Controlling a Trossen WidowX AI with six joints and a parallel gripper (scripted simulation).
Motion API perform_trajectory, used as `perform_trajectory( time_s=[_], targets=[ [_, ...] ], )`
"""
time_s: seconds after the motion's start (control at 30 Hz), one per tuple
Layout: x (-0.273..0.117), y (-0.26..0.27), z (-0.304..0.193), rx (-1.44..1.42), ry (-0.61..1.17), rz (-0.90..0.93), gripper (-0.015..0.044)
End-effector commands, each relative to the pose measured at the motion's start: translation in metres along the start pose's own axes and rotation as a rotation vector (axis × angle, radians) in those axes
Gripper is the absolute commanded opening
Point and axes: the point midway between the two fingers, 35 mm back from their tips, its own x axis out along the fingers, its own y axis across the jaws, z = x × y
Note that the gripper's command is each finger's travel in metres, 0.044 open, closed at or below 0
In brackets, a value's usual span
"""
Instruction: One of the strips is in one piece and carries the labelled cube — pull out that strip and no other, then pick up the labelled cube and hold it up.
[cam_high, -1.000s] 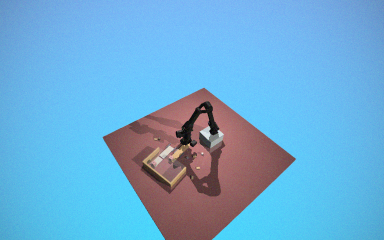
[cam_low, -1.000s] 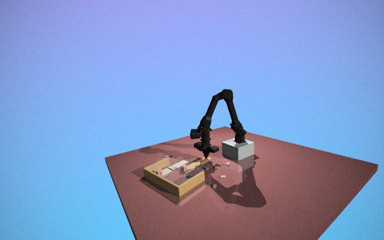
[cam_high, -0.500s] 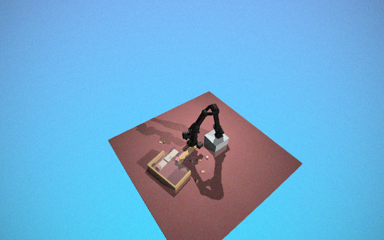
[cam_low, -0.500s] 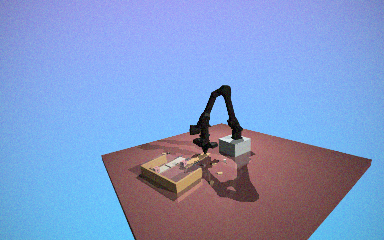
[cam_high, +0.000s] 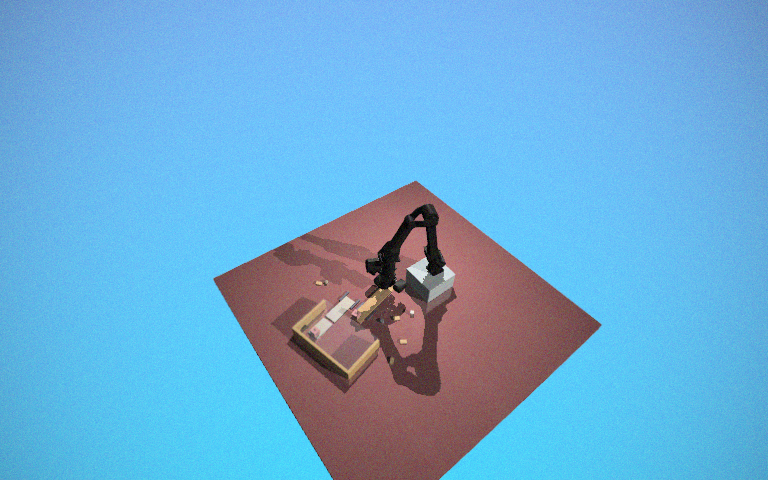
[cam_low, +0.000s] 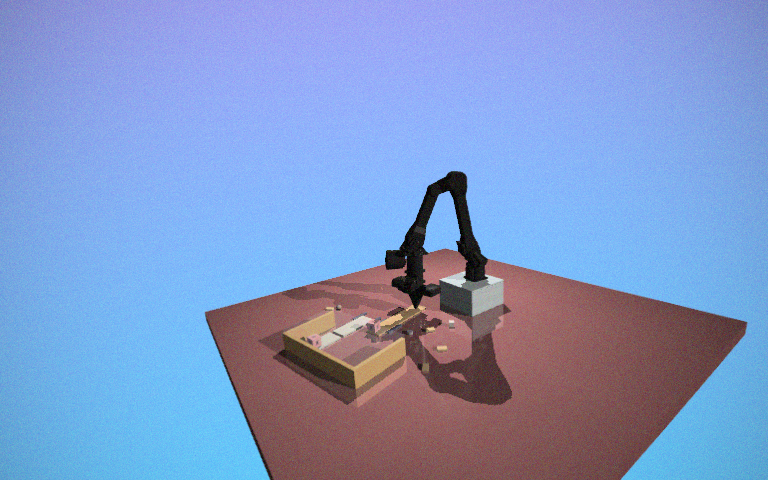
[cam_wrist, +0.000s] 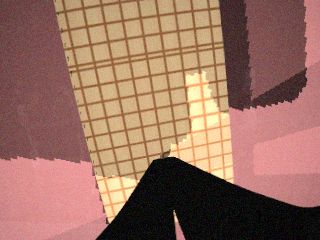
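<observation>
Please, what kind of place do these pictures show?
Probably a bare test area for a robot, not a home or shop. A black arm stands on a grey block on a wide reddish floor, with only plain blue behind. Its shut gripper presses a tan checked strip beside a low wooden tray.

One open-fronted tan wooden tray (cam_low: 317, 346), two flat strips — one tan gridded (cam_low: 396, 320), one pale grey (cam_low: 350, 327) — two small pink cubes (cam_low: 314, 340), and one grey pedestal block (cam_low: 471, 294).
</observation>
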Motion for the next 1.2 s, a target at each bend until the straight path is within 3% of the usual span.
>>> perform_trajectory(
  time_s=[0.0, 0.8, 0.97, 1.1, 1.17],
  targets=[
    [0.004, 0.003, -0.01, 0.003, 0.023, 0.01, 0.0],
    [0.004, 0.003, -0.01, 0.003, 0.023, 0.01, 0.0],
    [-0.039, -0.001, -0.001, 0.003, 0.021, 0.009, 0.0],
    [-0.041, -0.001, -0.001, 0.003, 0.022, 0.009, 0.0],
    [-0.04, -0.001, 0.006, -0.054, 0.022, 0.01, 0.0053]
  ],
)
